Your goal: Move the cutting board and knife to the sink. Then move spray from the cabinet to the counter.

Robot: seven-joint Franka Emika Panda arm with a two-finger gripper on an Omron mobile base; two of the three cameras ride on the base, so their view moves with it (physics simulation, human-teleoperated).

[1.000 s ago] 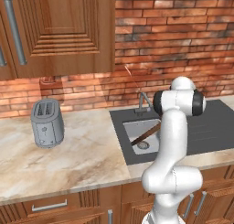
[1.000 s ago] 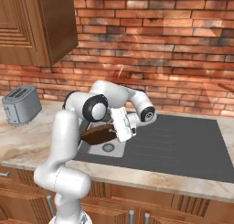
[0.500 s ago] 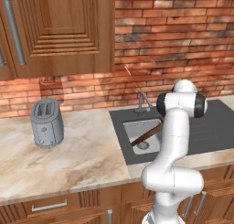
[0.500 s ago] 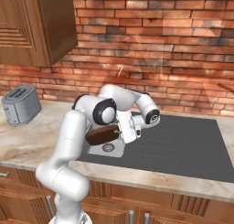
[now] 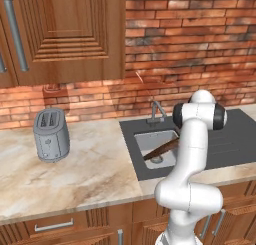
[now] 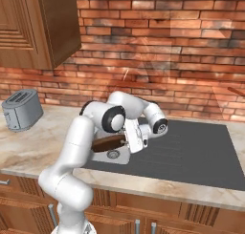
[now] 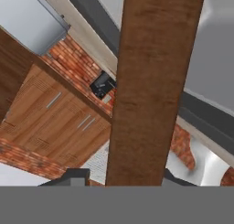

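One board: dark brown board (image 5: 161,150) lay tilted in the sink (image 5: 152,139), one end down by the drain, the other up on the right rim.
Jaws: gripper (image 6: 128,141) was at the board's right end; whether the jaws held it or had let go, I cannot tell.
Hand view: board (image 7: 153,81) ran up the middle between the tips.
Worktop: beige stone (image 5: 75,174), toaster (image 5: 50,134) at far left.
Cabinet: doors (image 5: 65,34) shut, above the toaster.
Tap: grey (image 5: 156,110), behind the sink.
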